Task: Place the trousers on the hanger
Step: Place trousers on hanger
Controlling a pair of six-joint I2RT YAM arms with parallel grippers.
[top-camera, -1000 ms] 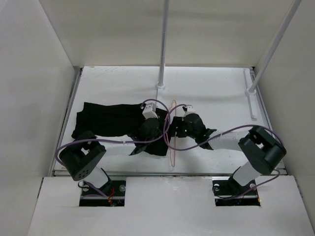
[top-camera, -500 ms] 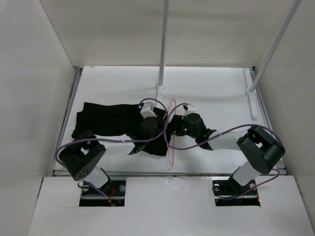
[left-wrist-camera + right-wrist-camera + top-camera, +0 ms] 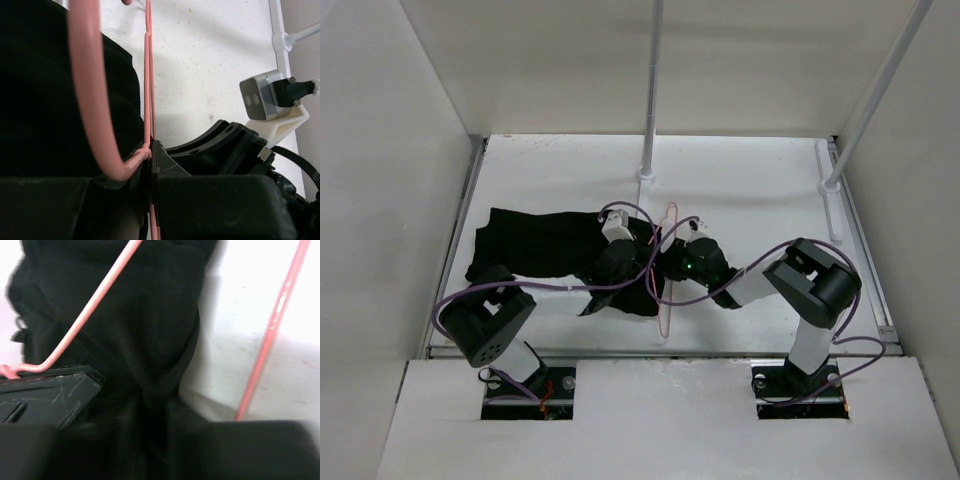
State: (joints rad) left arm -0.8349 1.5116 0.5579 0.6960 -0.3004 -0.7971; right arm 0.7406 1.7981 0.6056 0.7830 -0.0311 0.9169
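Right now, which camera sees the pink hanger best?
The top camera: the hanger shows end to end. Left wrist sees only rods pinched in its jaws; right wrist, two blurry rods by the trousers.

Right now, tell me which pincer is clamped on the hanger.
The left pincer: its jaws pinch the pink hanger rod. The right pincer sits at the black trousers instead.

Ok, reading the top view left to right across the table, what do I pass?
trousers → left hand → hanger → right hand → right arm's elbow. The left arm's elbow overlaps the trousers, so I've left it out.
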